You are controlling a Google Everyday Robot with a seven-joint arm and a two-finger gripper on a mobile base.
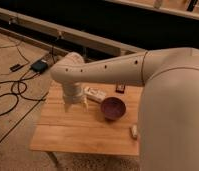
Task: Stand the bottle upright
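The bottle (96, 93) is a small slim whitish bottle with a pale label. It lies on its side on the wooden table (83, 132), behind and to the left of the purple bowl (113, 107). My gripper (76, 104) hangs down from the whitish arm (108, 69) over the left part of the table. It is just left of the bottle's near end; I cannot tell whether it touches the bottle.
A small white block with an orange piece (134, 131) lies near the table's front right. A small dark object (120, 88) sits at the back edge. Black cables (10, 90) and a dark box (39, 65) lie on the floor at left. My arm's large segment (173, 110) hides the table's right side.
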